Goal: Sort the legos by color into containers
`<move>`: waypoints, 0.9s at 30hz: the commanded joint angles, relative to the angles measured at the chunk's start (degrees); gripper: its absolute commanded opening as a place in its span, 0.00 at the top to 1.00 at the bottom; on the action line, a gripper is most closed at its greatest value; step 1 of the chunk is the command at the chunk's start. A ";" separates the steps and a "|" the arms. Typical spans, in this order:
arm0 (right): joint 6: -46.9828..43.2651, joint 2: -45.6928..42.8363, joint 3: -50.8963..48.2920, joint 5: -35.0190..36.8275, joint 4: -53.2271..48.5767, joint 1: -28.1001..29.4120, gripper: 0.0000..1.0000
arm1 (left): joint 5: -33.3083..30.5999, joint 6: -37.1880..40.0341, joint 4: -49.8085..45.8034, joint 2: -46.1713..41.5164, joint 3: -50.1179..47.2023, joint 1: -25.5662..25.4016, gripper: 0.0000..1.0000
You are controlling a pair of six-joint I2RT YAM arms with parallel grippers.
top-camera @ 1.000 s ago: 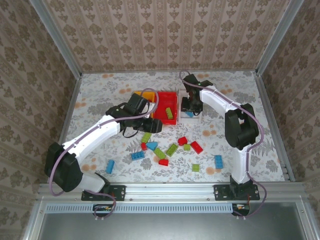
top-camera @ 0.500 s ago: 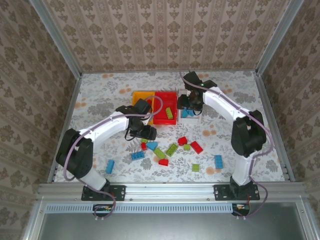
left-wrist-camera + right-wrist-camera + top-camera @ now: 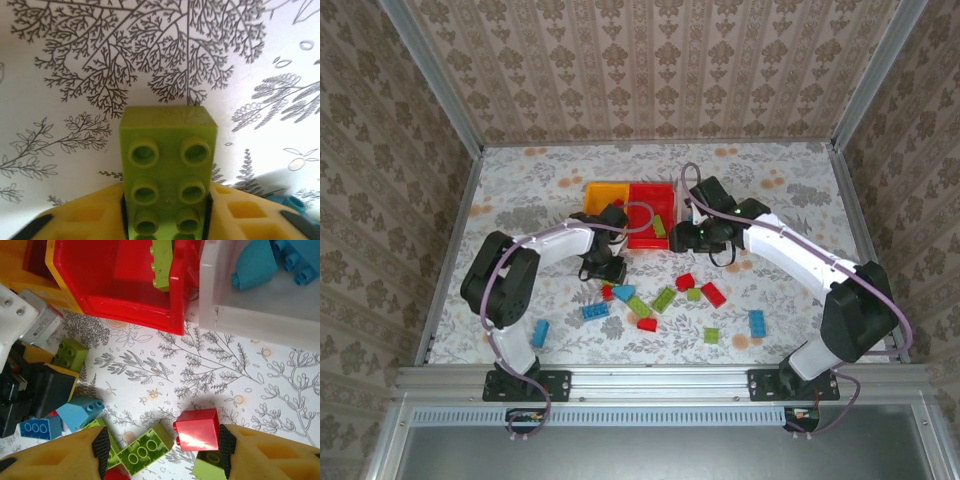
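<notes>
Two yellow fingers (image 3: pixel 80 220) of the left gripper (image 3: pixel 166 215) press against opposite sides of a lime green brick (image 3: pixel 167 150). They are clamped on it, with its studs facing the wrist camera and the leaf-printed table (image 3: pixel 150 50) close behind. Seen from above, this gripper sits low, just in front of the orange-yellow bin (image 3: pixel 603 192), at the left edge of the scattered bricks.

The right gripper (image 3: pixel 163 452) has its fingers well apart and grips nothing. It hangs above a red brick (image 3: pixel 197 429) and a second lime brick (image 3: pixel 145 452), which lie on the table between the fingertips. Beyond them stands the red bin (image 3: pixel 130 315), with the white bin (image 3: pixel 250 322) just beside it on the right. One lime brick (image 3: pixel 161 262) lies in the red bin, and blue pieces (image 3: pixel 255 267) lie in the white one.

About a dozen loose bricks (image 3: pixel 663 298) in red, lime and blue lie on the table in front of the bins. One blue brick (image 3: pixel 540 333) sits far to the left and another blue one (image 3: pixel 757 322) far to the right.
</notes>
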 commanded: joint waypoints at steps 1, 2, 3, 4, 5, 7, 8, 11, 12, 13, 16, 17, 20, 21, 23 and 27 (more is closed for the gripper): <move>0.76 -2.83 -0.97 -1.25 1.70 0.13 0.39 | -1.58 1.15 0.82 -1.15 1.75 0.01 0.72; 0.66 -3.19 -1.21 -1.11 1.95 0.13 0.39 | -2.13 1.18 0.66 -1.97 2.04 -0.16 0.73; 0.50 -3.79 -1.52 -0.90 2.34 0.13 0.39 | -2.87 1.05 -0.02 -3.16 2.48 -0.39 0.74; 0.38 -4.54 -1.93 -0.63 2.81 0.13 0.39 | -3.62 0.84 -1.00 -4.46 3.35 -0.73 0.75; 0.39 -5.37 -2.34 -0.28 3.27 0.13 0.39 | -4.08 0.57 -1.88 -5.93 4.12 -1.10 0.76; 0.64 -7.36 -3.59 0.61 4.70 -0.11 0.39 | -4.61 -1.06 -4.11 -9.15 6.21 -1.86 0.78; 0.90 -7.80 -4.28 1.06 5.75 -0.17 0.39 | -4.70 -1.85 -4.95 -10.33 7.10 -2.25 0.78; 1.61 -10.84 -6.60 1.39 10.60 -0.48 0.39 | -4.51 -4.87 -6.56 -12.30 10.64 -2.63 0.79; 1.78 -11.30 -7.24 1.21 12.32 -0.57 0.39 | -3.97 -5.57 -6.51 -12.08 12.19 -2.63 0.78; 2.07 -11.52 -7.56 1.40 13.82 -0.59 0.39 | -3.62 -6.10 -6.21 -11.39 13.93 -2.67 0.79; 2.69 -11.95 -8.02 1.26 16.72 -1.15 0.39 | -2.71 -6.67 -6.19 -6.05 20.42 -2.63 0.78; 2.70 -11.90 -7.80 1.27 16.80 -1.34 0.39 | -2.46 -6.73 -6.32 -4.07 22.56 -2.66 0.78; 2.68 -12.07 -7.51 1.23 16.58 -1.88 0.39 | -3.17 -7.26 -7.56 2.43 29.97 -2.65 0.78; 2.85 -12.20 -7.71 1.19 16.49 -2.10 0.39 | -3.96 -7.56 -8.40 4.72 32.28 -2.64 0.78; 2.95 -12.80 -8.31 0.93 16.49 -2.49 0.39 | -5.79 -8.13 -10.28 8.69 36.52 -2.64 0.77; 3.45 -14.31 -9.67 0.74 16.17 -3.24 0.38 | -5.73 -10.02 -11.48 14.64 40.52 -2.29 0.74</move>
